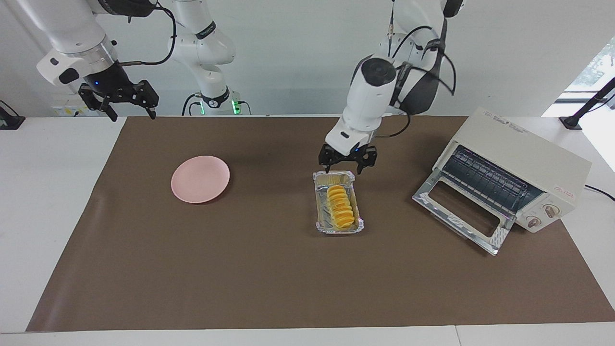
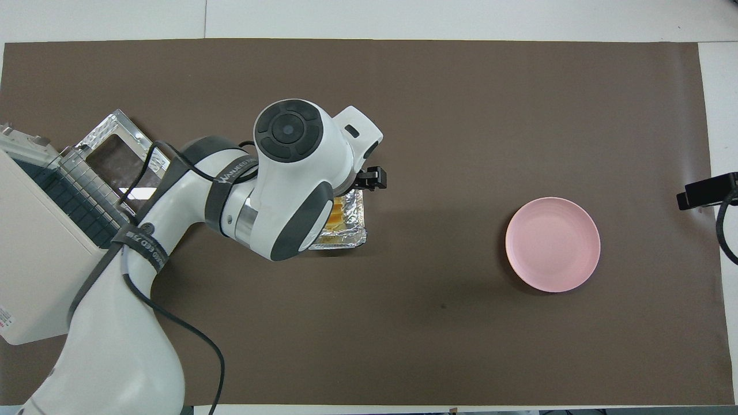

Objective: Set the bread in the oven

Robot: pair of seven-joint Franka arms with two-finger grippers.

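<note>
Two arms stand at the robots' end of the table, and only one is placed to act. The right gripper [image 1: 126, 103] hangs raised over the table edge at its own end, jaws spread and empty; that arm waits, well apart from everything. The left gripper [image 1: 348, 162] hangs low over the middle of the foil tray [image 1: 319, 207], fingers spread wide and holding nothing, with its tips well above the tray's rim. The bread [image 1: 340, 206] lies inside that tray, a golden ridged loaf whose long axis runs straight away from the robots, in line with the tray. From the gripper, then, the loaf's middle lies about straight below, so the coming move looks like a nearly straight descent, with the open fingers set across its narrow width. In the overhead view the left arm hides most of the tray and loaf. The pink plate [image 1: 200, 179] sits about as far out, toward the right arm's end, and has no part in this. The oven [image 1: 515, 171] stands at the left arm's end, its door [image 1: 462, 209] dropped open and the wire rack [image 1: 489, 181] bare; the left arm is plainly the nearer one to both loaf and oven.
</note>
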